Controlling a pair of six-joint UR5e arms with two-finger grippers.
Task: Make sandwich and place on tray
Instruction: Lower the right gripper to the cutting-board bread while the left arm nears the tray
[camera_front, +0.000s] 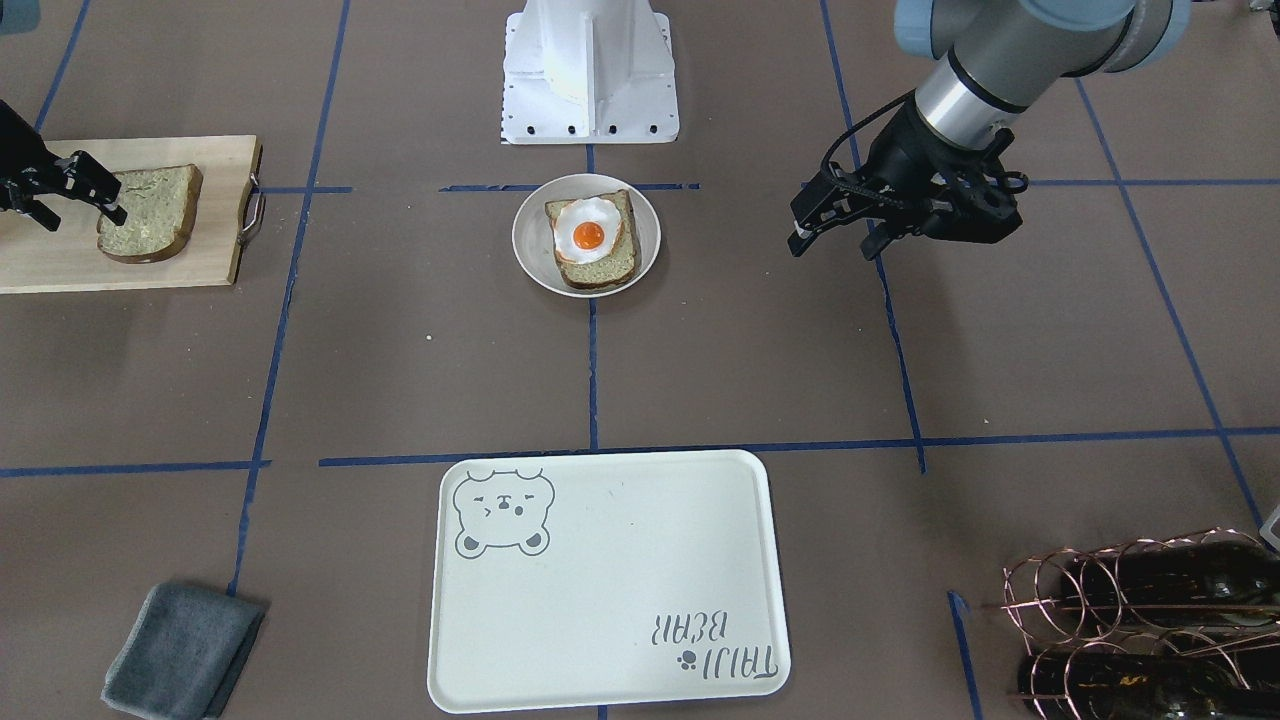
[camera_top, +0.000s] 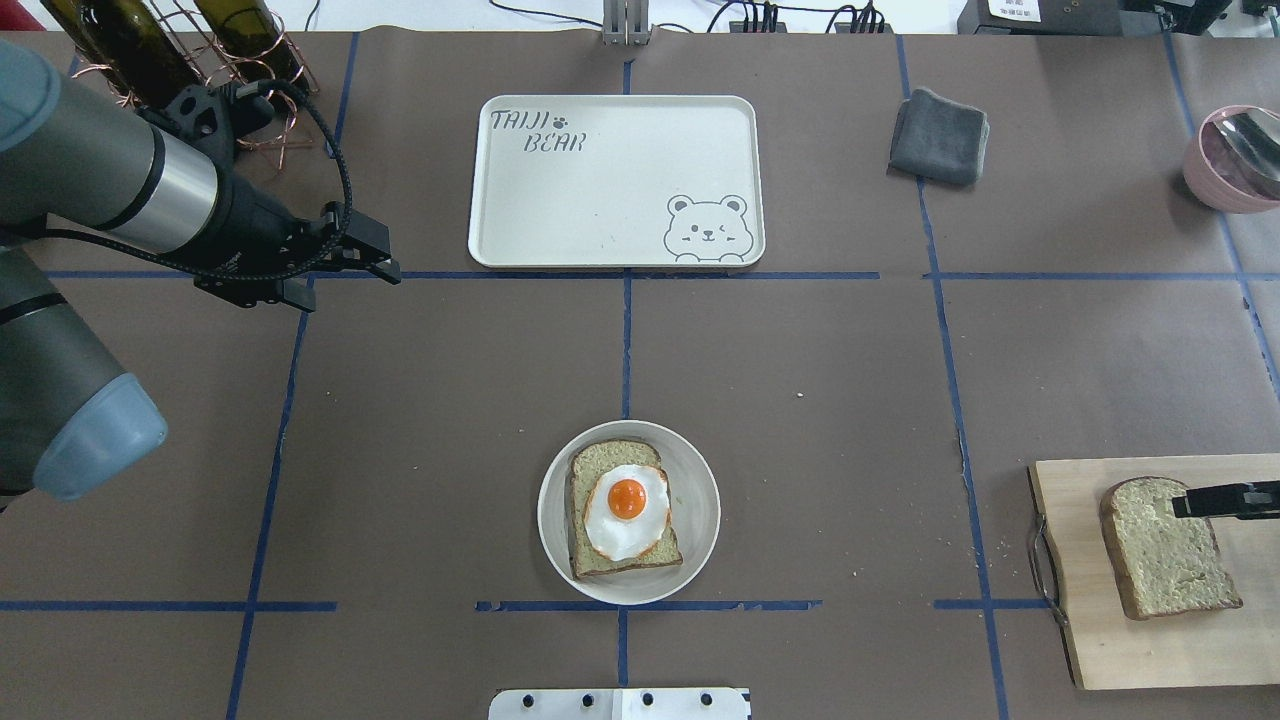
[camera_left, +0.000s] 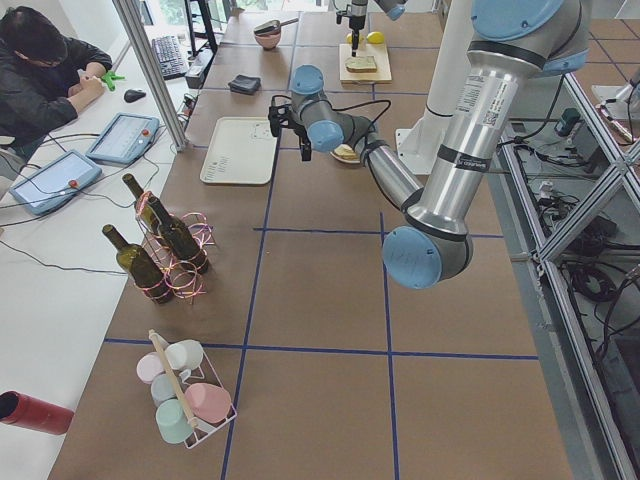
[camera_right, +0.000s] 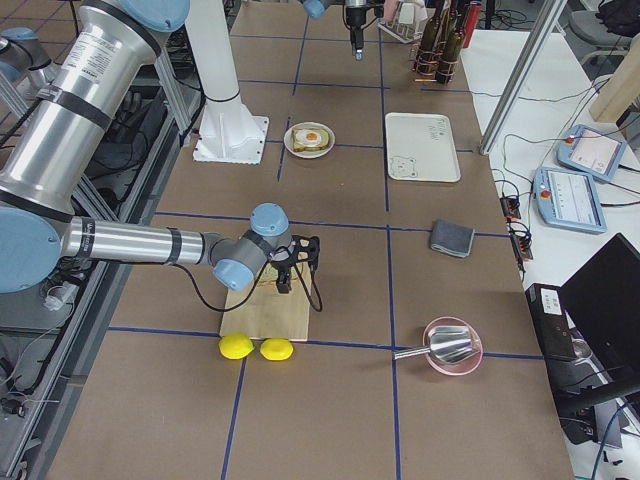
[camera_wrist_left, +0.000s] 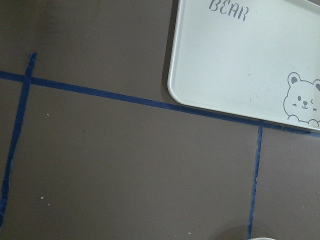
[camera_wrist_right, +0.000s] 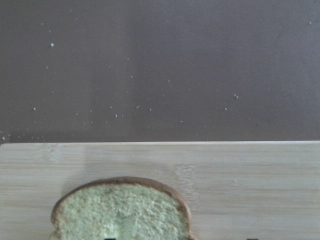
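Observation:
One bread slice (camera_front: 605, 270) topped with a fried egg (camera_front: 588, 233) lies on a small white plate (camera_front: 530, 250) at the table's middle; the egg also shows in the overhead view (camera_top: 627, 510). The second bread slice (camera_front: 150, 215) lies on a wooden cutting board (camera_front: 60, 265). My right gripper (camera_front: 100, 192) is open, pointing down over that slice's edge (camera_wrist_right: 120, 210). The cream bear tray (camera_top: 620, 200) is bare. My left gripper (camera_top: 385, 255) is open and empty, hovering above the table beside the tray's corner (camera_wrist_left: 240, 65).
A grey cloth (camera_top: 938, 135) lies near the tray. A copper rack of wine bottles (camera_top: 180, 40) stands behind the left arm. A pink bowl with a spoon (camera_top: 1235, 160) is at the far right. Two lemons (camera_right: 255, 347) lie beside the board.

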